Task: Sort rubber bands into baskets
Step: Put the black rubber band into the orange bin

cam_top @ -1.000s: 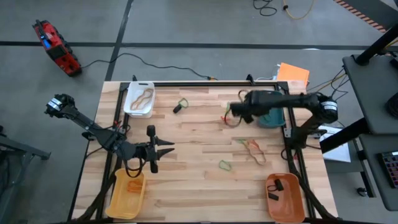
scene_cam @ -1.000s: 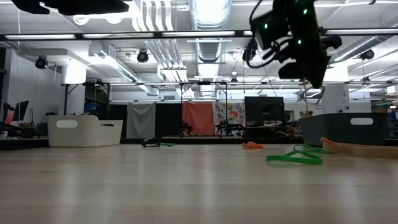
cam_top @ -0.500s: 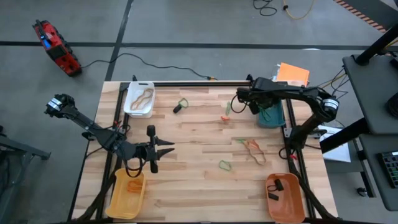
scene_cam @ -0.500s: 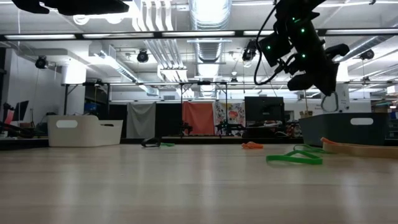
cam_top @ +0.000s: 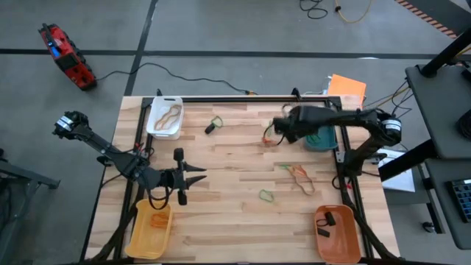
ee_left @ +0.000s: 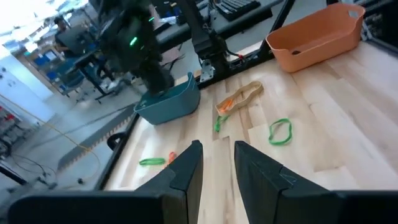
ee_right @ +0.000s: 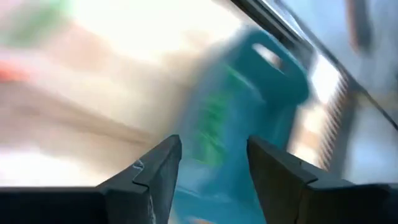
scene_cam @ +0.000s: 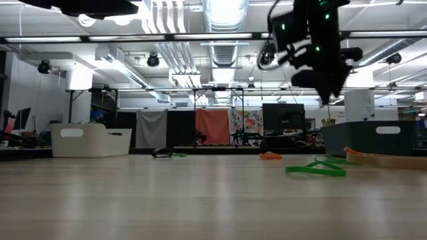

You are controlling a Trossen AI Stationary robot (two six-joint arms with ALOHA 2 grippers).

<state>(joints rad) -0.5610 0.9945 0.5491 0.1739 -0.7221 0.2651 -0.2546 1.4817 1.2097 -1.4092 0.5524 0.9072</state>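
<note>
My right gripper is open and empty, in the air over a green and an orange rubber band on the table, left of the teal basket. Its wrist view, blurred, looks past the gripper at the teal basket, which holds green bands. My left gripper is open and empty above the table's near left; it also shows in its own wrist view. Loose bands lie flat on the table: green and black ones, a green one, and a tan, orange and green cluster.
The white basket at the far left holds a tan band. The yellow basket at the near left holds an orange band. The orange basket at the near right holds black bands. Bare wood lies in the table's middle.
My right gripper has swung up toward the table's far edge and turned. It has then come back to about where it was a second ago, over the green and orange bands beside the teal basket.
</note>
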